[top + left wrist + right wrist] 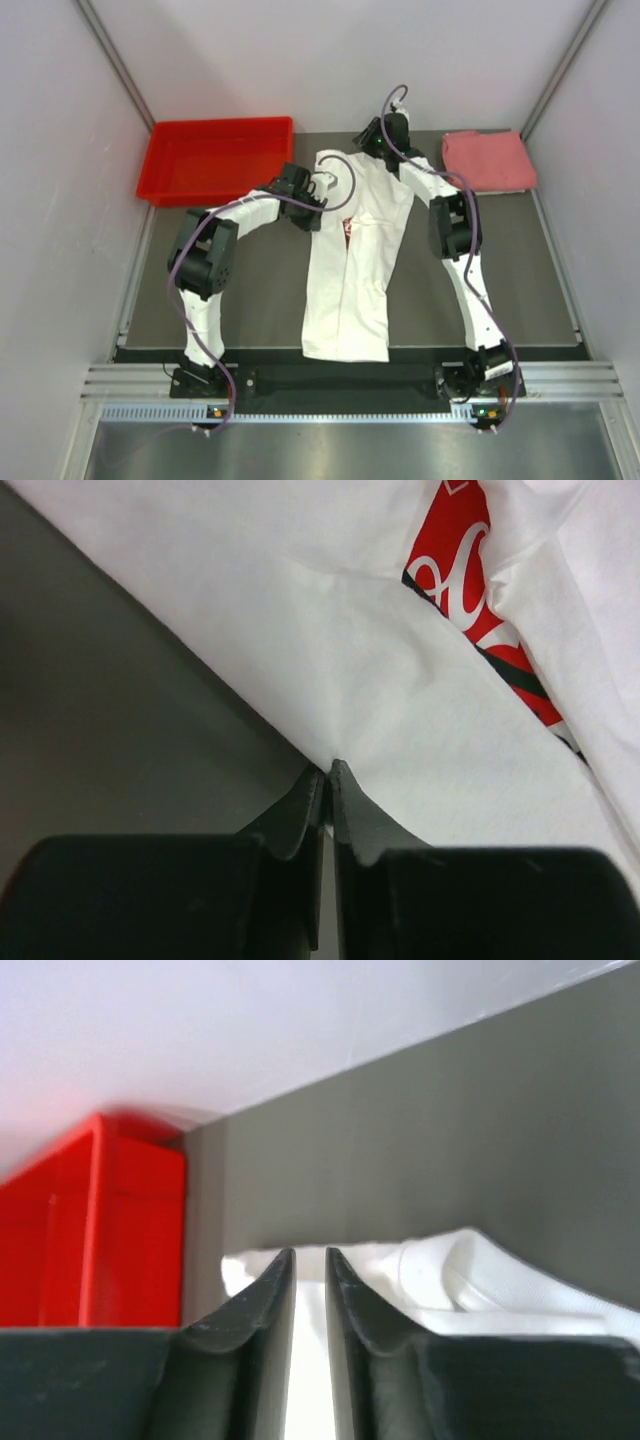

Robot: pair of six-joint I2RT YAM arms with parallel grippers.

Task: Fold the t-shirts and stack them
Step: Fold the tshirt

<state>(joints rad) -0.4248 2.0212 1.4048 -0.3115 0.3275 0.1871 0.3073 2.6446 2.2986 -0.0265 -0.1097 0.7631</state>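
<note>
**Item: white t-shirt point(350, 290), one of two.** As it lay lengthwise down the middle of the desk point(250, 300), both sides were turned inward and a strip of the red logo point(460, 570) showed in the gap between them.

- **Handling (judged):** light, limp cotton with no stiffness. It would likely sag, drag and crease wherever unsupported, and it would slip from a shallow pinch. It was best taken at folded edges or seams, at two well-spaced points.
- **Left end effector point(328, 770):** fingers closed tip to tip at the shirt's left folded edge, apparently nipping the cloth there.
- **Right end effector point(310, 1255):** at the far, collar end, fingers drawn to a narrow slit with white cloth showing in it.

**Item: pink t-shirt point(488, 160).** Folded square at the far right corner, well apart from the white one, and a likely base for the stack.

**Also present:** red bin point(220, 122), far left.
</note>
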